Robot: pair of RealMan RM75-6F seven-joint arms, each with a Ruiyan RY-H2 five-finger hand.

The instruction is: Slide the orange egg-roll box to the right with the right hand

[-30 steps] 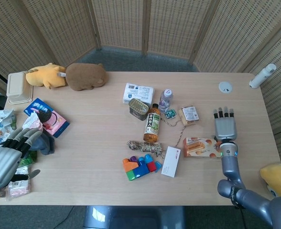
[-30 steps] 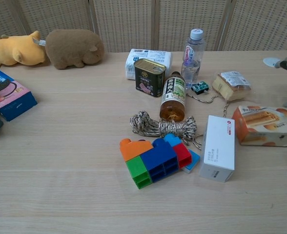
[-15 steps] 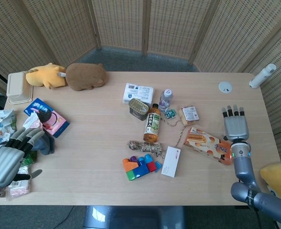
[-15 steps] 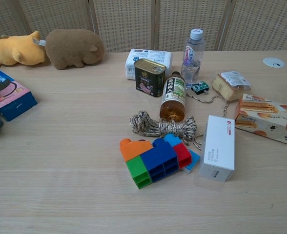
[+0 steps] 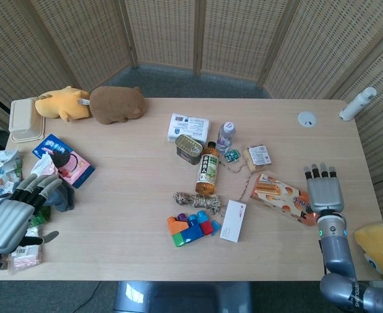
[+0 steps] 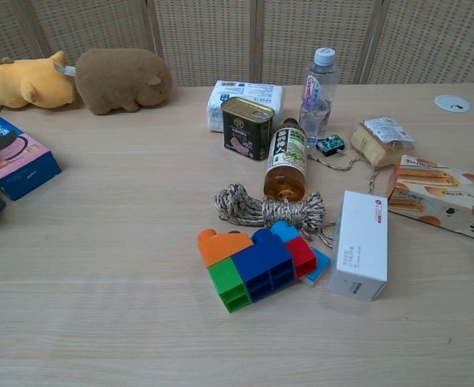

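My right hand [image 5: 324,192] now sits just beside the right end of the flat orange cardboard egg-roll box [image 5: 283,198], its fingers [image 5: 320,173] straight, slightly apart and holding nothing. Whether the edge of the hand touches the box end I cannot tell from the head view, and the chest view does not show the hand at all.

The box has travelled. A second ago it lay square to the desk edge, close to the long white carton [image 5: 233,220], with my hand above its right end. Half a second ago it had already swung to a slant and shifted right. Since then the box looks unmoved — same slant, same gap from the white carton in both views — while my hand has drawn back a little toward me and to the right.

So I judge the slide done, or nearly so: the box rests on the pale wooden desk [image 5: 126,215] just right of the carton, below the small wrapped snack packet [image 5: 259,155], with bare desk beyond it.

My left hand [image 5: 12,215] hangs at the left desk edge — fingers loosely spread, gripping nothing, barely shifted across the frames.
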